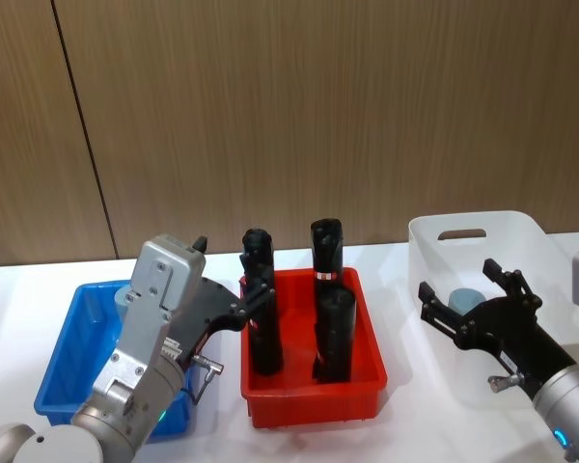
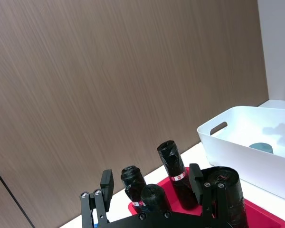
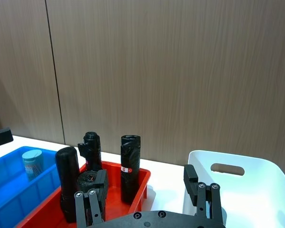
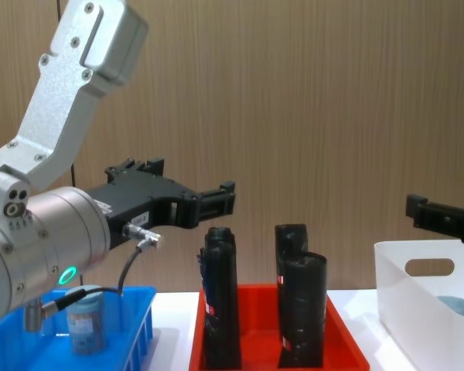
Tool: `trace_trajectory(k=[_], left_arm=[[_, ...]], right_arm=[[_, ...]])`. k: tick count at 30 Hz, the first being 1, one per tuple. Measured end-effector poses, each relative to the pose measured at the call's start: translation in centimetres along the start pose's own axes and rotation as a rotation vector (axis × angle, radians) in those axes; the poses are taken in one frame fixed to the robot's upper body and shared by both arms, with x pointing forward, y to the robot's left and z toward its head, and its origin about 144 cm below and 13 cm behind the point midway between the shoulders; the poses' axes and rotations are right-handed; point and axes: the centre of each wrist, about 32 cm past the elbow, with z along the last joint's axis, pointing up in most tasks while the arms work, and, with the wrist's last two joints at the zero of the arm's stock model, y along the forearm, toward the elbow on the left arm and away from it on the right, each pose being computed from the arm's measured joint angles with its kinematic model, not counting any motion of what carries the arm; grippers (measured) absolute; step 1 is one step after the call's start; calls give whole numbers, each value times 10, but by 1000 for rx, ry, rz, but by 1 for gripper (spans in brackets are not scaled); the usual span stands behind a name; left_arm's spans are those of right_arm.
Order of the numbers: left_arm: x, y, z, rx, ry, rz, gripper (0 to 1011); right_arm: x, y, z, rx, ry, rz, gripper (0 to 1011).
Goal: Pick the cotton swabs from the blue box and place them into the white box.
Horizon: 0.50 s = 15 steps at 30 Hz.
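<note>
Though close, left gripper [image 4: 224, 199] above packs [image 4: 220, 294]

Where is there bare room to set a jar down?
Free: floor of the white plastic tub beside its grey-lidded jar; front of the blue slotted bin; white table between tub and red plastic tray. Crowded: the tray, with four black packs.

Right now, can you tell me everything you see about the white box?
The white box is a smooth, plastic-looking tub with rounded corners and an oval handle hole near its rim. It sits upright on the white table, on the robot's right, next to the red tray with a small gap between them. Inside it, the grey-blue lid of one small jar shows. The right gripper hovers open above the box without touching it.
</note>
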Motion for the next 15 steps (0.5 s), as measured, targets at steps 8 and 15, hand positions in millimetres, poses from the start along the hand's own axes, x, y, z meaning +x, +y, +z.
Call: trace_trajectory(k=[8, 15], left_arm=[[0, 0, 0, 0, -1, 0, 1004], [0, 0, 0, 0, -1, 1, 1004]], right_arm=[[0, 0, 0, 0, 0, 0, 1002], [0, 0, 0, -1, 0, 1, 1002]])
